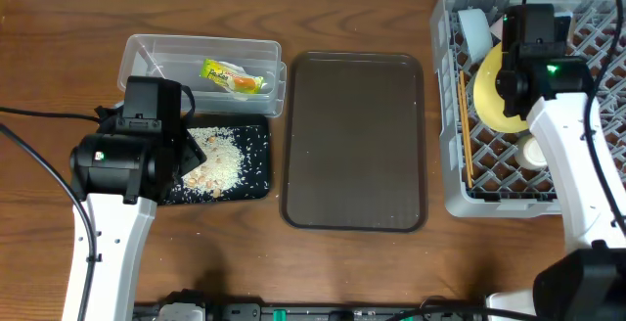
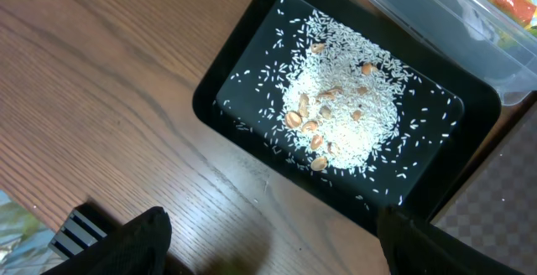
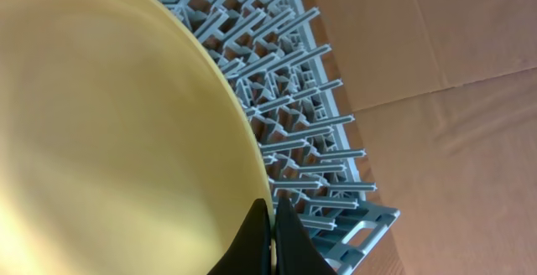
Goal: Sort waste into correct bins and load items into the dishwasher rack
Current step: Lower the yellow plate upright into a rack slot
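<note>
At the table's 9 o'clock side my left gripper (image 1: 189, 152) hovers over the black tray (image 1: 258, 188), its fingers (image 2: 134, 241) spread wide, holding nothing and touching nothing. The food scraps (image 2: 340, 107) lie heaped in the middle of that tray, whitish rice grains with a few tan bits among them and stray grains scattered toward the rim. Just at the tray's 12 o'clock sits the clear tub (image 1: 147, 52), with the crinkled green-and-yellow snack wrapper (image 1: 235, 76) inside it. In the middle of the table lies the brown serving tray (image 1: 354, 140). At 3 o'clock stands the grey dishwasher rack (image 1: 445, 115). The chopsticks (image 1: 465, 130) lie along its 9 o'clock wall, and a small white cup (image 1: 535, 152) sits toward its 6 o'clock side. The yellow plate (image 3: 109, 141), round, smooth and pale, is tilted inside the rack. My right gripper (image 3: 272, 218) is pinched tight on its rim. I cannot tell whether the plate's lower edge rests on the lattice.
</note>
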Available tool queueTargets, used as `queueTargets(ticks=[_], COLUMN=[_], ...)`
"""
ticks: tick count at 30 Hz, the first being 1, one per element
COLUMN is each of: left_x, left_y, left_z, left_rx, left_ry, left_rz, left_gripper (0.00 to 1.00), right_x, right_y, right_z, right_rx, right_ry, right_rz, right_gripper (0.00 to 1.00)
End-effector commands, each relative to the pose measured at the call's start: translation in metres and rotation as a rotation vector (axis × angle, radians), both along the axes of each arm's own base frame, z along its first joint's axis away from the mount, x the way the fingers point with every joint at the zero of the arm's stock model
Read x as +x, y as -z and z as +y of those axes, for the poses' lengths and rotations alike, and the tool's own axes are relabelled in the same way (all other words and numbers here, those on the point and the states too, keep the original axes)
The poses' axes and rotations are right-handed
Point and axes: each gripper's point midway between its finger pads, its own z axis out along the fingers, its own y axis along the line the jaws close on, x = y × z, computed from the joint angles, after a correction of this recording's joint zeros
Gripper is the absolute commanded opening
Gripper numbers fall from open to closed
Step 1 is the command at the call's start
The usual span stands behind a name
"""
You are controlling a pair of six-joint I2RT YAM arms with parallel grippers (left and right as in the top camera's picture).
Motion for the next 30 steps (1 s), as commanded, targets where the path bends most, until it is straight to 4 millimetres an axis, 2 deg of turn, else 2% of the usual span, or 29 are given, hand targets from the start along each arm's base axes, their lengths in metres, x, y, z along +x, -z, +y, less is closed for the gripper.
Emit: queueTargets(ticks=[1, 5, 9, 13, 22, 30], left_x=[0.0, 0.0, 0.0, 0.0, 0.0, 0.0], left_y=[-0.002, -0.002, -0.002, -0.002, -0.002, -0.002], left_z=[0.003, 0.003, 0.003, 0.003, 0.003, 0.003], left_rx=[0.017, 0.017, 0.017, 0.017, 0.017, 0.017], left_ry=[0.008, 0.008, 0.008, 0.008, 0.008, 0.008], left_rz=[0.002, 0.001, 0.001, 0.002, 0.002, 0.003], left_gripper=[0.81, 0.82, 0.81, 0.82, 0.81, 0.81], right_x=[-0.004, -0.01, -0.01, -0.009, 0.0, 0.001], right_y=[-0.01, -0.028, -0.032, -0.031, -0.018, -0.015], right_z=[-0.009, -0.023, -0.024, -0.022, -0.004, -0.001], right_rx=[-0.069, -0.187, -0.213, -0.205, -0.13, -0.11], right_ry=[0.058, 0.128, 0.122, 0.113, 0.036, 0.022], right_rz=[-0.025, -0.049, -0.039, -0.036, -0.023, -0.014], right_gripper=[0.01, 0.01, 0.01, 0.01, 0.01, 0.01])
